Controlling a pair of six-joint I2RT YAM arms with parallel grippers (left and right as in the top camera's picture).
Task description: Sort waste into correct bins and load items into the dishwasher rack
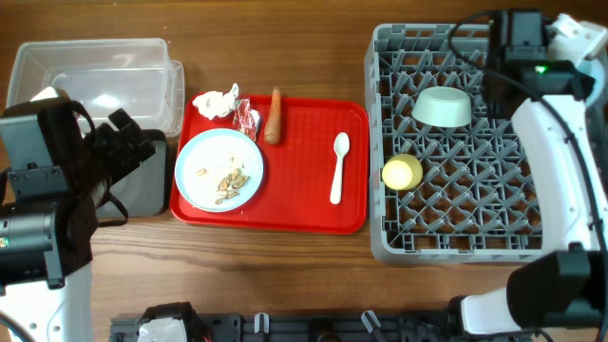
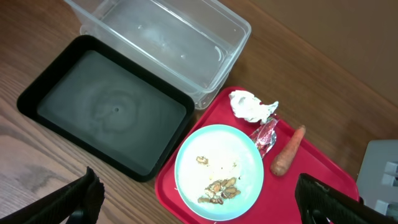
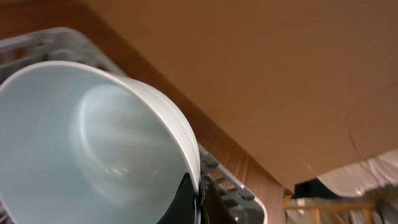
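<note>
Steady now: pale bowl (image 3: 93, 143) was clamped at its rim in right claw (image 3: 198, 196), left claw (image 2: 198, 190) spread apart; released askew, it could be toppled in the dishwasher rack (image 1: 456, 204).

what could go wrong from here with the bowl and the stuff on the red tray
1. The right gripper seems to pinch the bowl by its thin rim only, over the rack; it may slip or land crooked on the pegs.
2. The plate carries food scraps; loaded unscraped, they would end up in the rack.
3. The napkin, wrapper and carrot lie close together; the open left gripper might catch two and mis-sort them.
</note>
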